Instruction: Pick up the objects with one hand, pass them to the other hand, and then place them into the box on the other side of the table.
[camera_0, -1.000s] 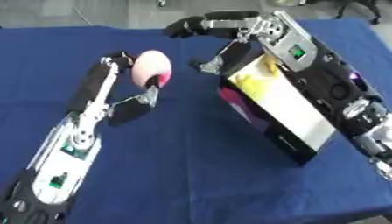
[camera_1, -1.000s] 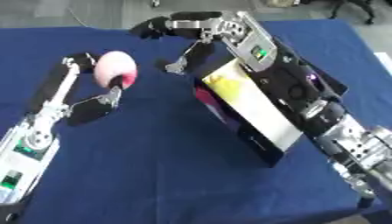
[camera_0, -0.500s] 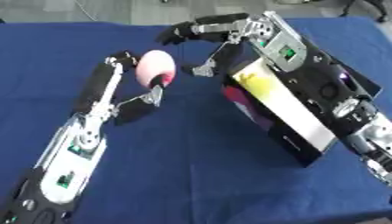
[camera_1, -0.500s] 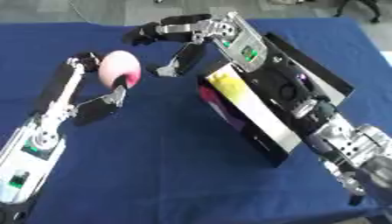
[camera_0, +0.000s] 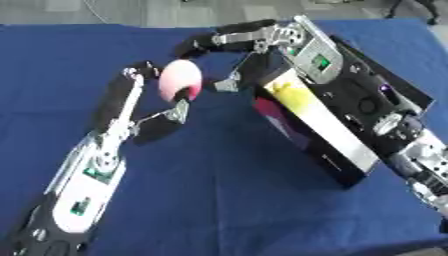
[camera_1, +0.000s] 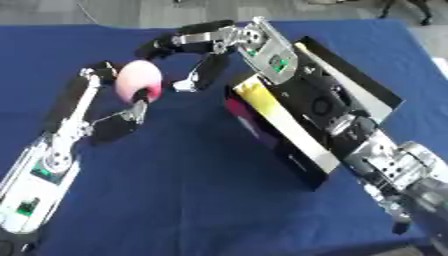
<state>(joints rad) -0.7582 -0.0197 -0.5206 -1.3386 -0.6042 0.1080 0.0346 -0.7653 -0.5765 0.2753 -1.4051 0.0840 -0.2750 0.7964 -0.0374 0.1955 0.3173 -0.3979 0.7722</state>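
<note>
Gripping the pink ball (camera_0: 179, 80), the left hand (camera_0: 153, 95) meets the spread-fingered right hand (camera_1: 188, 47) beside the box (camera_1: 289, 135).

Pink round obj (camera_0: 180, 80) held up in left robot hand (camera_0: 162, 90), w/ black box (camera_0: 337, 115) just right.

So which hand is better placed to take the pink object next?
The right hand: its open fingers reach toward the pink object held up by the left hand, and the box stands upright.
</note>
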